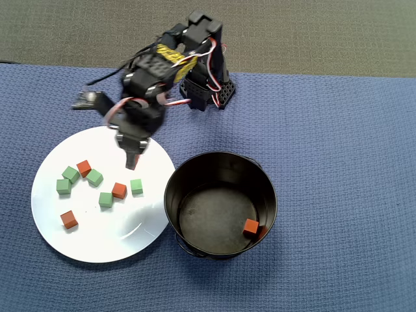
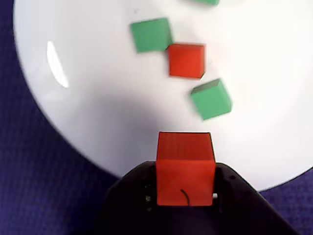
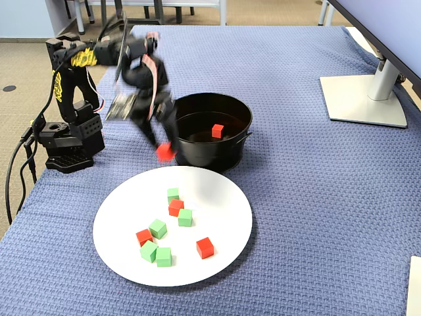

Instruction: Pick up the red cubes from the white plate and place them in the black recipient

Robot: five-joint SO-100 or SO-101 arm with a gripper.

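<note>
The hand (image 2: 186, 196) is clamped on one red cube (image 2: 185, 169) and holds it in the air above the upper edge of the white plate (image 1: 91, 237), near the black recipient (image 1: 266, 195) in the overhead view; in the wrist view the held cube sits square between the two fingers with one flat face toward the camera, and, being a cube, it has no long axis. Three more red cubes (image 1: 119, 190) lie on the plate among five green cubes (image 1: 95, 177), each turned at its own angle. One further red cube (image 1: 251, 227) lies on the bottom of the recipient, close to its wall, and plate and recipient stand just beside each other on the blue cloth (image 1: 338, 162) of the counter.
</note>
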